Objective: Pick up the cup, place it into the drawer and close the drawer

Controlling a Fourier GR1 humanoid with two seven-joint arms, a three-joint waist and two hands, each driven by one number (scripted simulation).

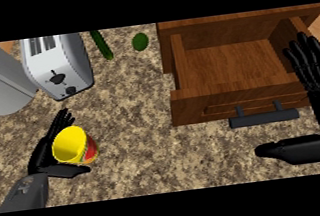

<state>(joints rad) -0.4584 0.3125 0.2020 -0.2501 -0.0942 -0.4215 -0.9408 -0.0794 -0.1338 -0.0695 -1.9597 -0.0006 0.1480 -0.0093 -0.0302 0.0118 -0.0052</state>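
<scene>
**Spotter:** Speckled stone counter (144, 132) under you, operator. Your left hand (49, 153) is open, with the cup (72, 146) at its palm, so you're at the pick-up step.

**Operator:** How does the cup look?

**Spotter:** Yellow inside, red and yellow outside, tipped so its mouth faces up at you. It sits in your left palm, low over the counter; I can't tell whether it's lifted clear.

**Operator:** And my other hand?

**Spotter:** Your right hand (316, 81) is spread wide, fingers straight, holding nothing, by the right wall of the drawer (224, 59).

**Operator:** Next move?

**Spotter:** I'd judge you must carry the cup well to the right of your left hand, over the drawer's front, and lower it inside. The drawer stands open with its dark handle (263, 117) facing you.
</scene>
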